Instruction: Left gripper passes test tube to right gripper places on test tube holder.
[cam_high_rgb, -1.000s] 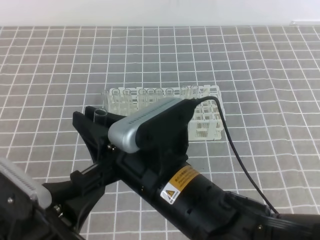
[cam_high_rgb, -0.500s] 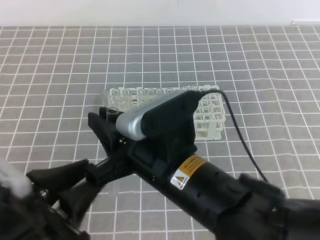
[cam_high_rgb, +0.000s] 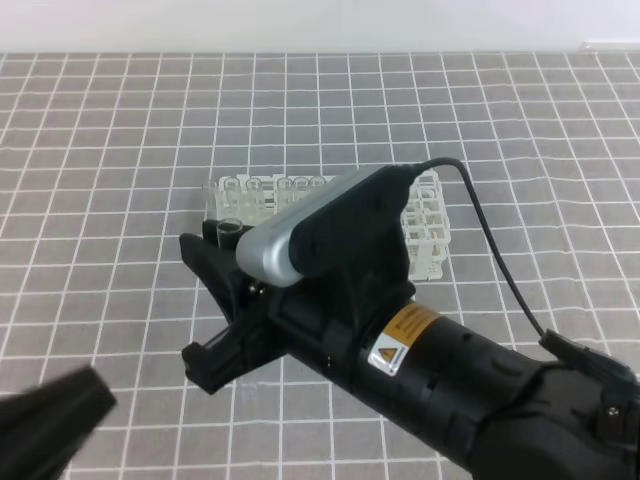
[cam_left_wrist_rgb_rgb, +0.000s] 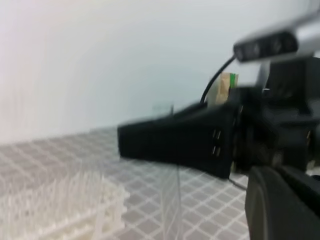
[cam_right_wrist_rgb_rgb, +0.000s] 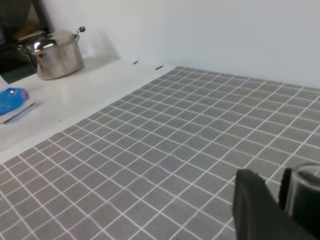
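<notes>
Exterior high view: the right tool (cam_high_rgb: 222, 290), black with a silver-grey housing on top and a yellow-and-white warning sticker on its body, reaches in from the lower right and crosses the middle of the grey checked desk (cam_high_rgb: 120, 140). Its fingers are pressed onto the test tube (cam_high_rgb: 229, 229), whose open rim stands up just above the upper finger, the tube roughly upright. Directly beyond the tool, partly hidden by the housing, sits the test tube holder (cam_high_rgb: 425, 225), a white lattice rack with a row of clear tubes (cam_high_rgb: 262, 187) along its far edge. The left tool (cam_high_rgb: 45, 425) is only a blurred dark shape at the lower left, well apart from the right tool and from the tube; whether its fingers are spread or pressed together cannot be told.

Left wrist view, blurred: the right tool's black finger (cam_left_wrist_rgb_rgb: 175, 140) lies across the middle, and the pale tube hangs down below it, with the white rack off to the lower left.

Right wrist view: the tube's rim and upper wall show at the lower right corner between dark fingers (cam_right_wrist_rgb_rgb: 255, 207). Far off on a white surface stand a steel pot (cam_right_wrist_rgb_rgb: 54, 55) and a blue object (cam_right_wrist_rgb_rgb: 12, 99).
</notes>
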